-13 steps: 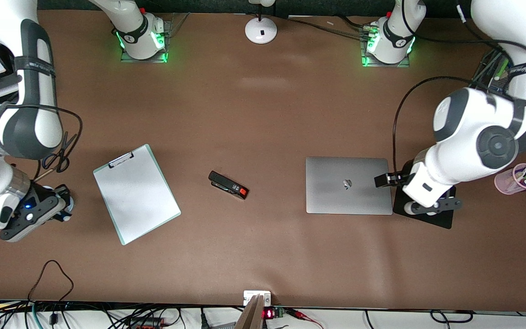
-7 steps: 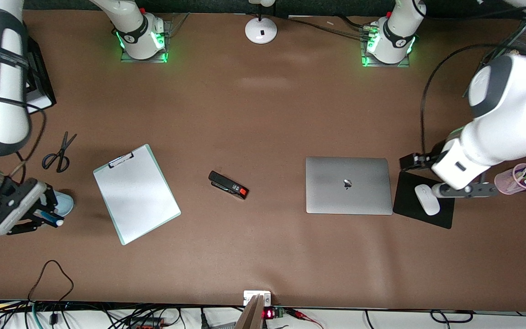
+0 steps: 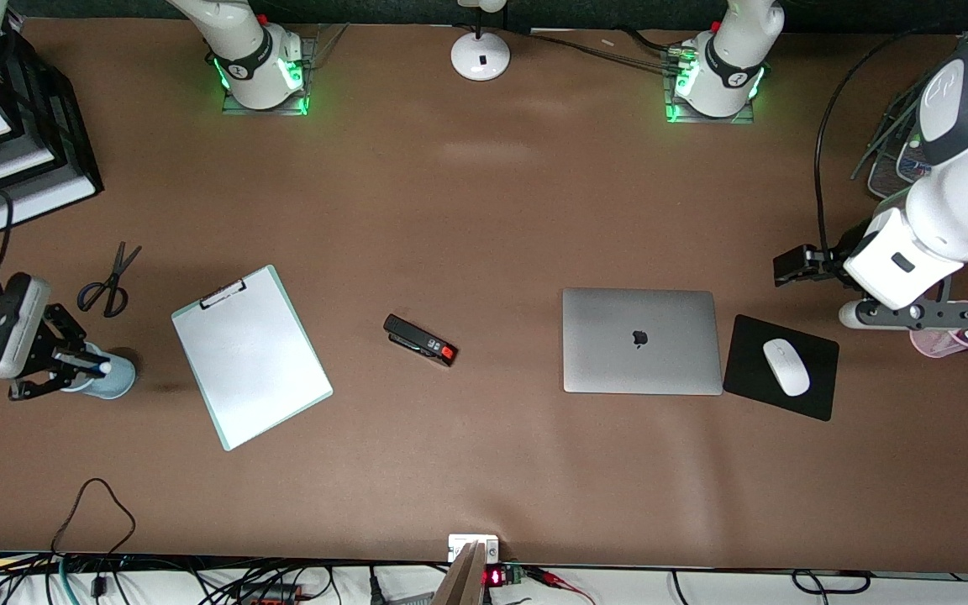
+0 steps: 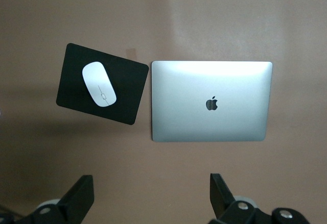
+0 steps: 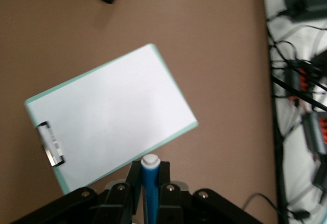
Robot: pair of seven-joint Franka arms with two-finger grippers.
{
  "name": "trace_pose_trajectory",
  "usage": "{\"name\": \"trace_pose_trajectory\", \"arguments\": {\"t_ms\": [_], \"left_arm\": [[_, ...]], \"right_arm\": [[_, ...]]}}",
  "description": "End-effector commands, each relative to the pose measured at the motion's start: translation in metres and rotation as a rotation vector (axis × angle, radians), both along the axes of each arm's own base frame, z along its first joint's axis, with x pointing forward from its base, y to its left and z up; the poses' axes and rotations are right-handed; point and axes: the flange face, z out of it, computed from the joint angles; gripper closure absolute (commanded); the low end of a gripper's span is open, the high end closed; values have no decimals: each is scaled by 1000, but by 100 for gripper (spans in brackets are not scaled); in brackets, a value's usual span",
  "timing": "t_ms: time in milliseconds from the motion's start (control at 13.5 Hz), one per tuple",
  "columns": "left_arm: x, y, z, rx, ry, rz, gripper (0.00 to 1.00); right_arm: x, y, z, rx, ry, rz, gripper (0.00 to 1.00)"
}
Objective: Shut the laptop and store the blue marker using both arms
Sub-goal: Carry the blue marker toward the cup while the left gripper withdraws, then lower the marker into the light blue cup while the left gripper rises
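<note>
The laptop (image 3: 639, 340) (image 4: 210, 101) lies shut on the table, lid up, logo showing. My left gripper (image 3: 912, 314) (image 4: 152, 197) hangs open and empty over the table, beside the mouse pad and away from the laptop. At the right arm's end of the table, my right gripper (image 3: 72, 364) (image 5: 149, 170) is shut on the blue marker (image 3: 86, 364) (image 5: 149, 183). The marker's white end (image 5: 150, 160) sticks out past the fingertips. It is held over a light-blue cup (image 3: 110, 381).
A black mouse pad (image 3: 816, 395) with a white mouse (image 3: 786, 367) lies beside the laptop. A clipboard (image 3: 250, 357), black stapler (image 3: 421, 340) and scissors (image 3: 107, 281) lie toward the right arm's end. Black stacked trays (image 3: 47, 143) stand at that table corner.
The left arm has drawn back from the laptop's edge and risen, uncovering the mouse. The right gripper has turned and shifted with the marker, staying by the light-blue cup.
</note>
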Motion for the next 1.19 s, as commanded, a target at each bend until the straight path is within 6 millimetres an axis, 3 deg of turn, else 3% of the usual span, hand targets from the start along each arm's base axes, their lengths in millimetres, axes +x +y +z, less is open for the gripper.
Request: {"name": "trace_pose_trajectory", "arguments": {"t_ms": [0, 371, 668, 891, 1113], "left_arm": [[-16, 0, 10, 31, 7, -24, 0], [-33, -12, 24, 47, 29, -36, 0], [-47, -32, 30, 66, 19, -72, 0], [-47, -40, 27, 70, 11, -86, 0], [-49, -65, 27, 140, -17, -148, 0]], "right_arm": [[-19, -22, -5, 68, 35, 96, 99], [-39, -61, -17, 189, 88, 151, 99], [-39, -90, -50, 244, 80, 168, 99], [-38, -105, -69, 250, 73, 188, 99], [-28, -113, -68, 233, 43, 208, 99]]}}
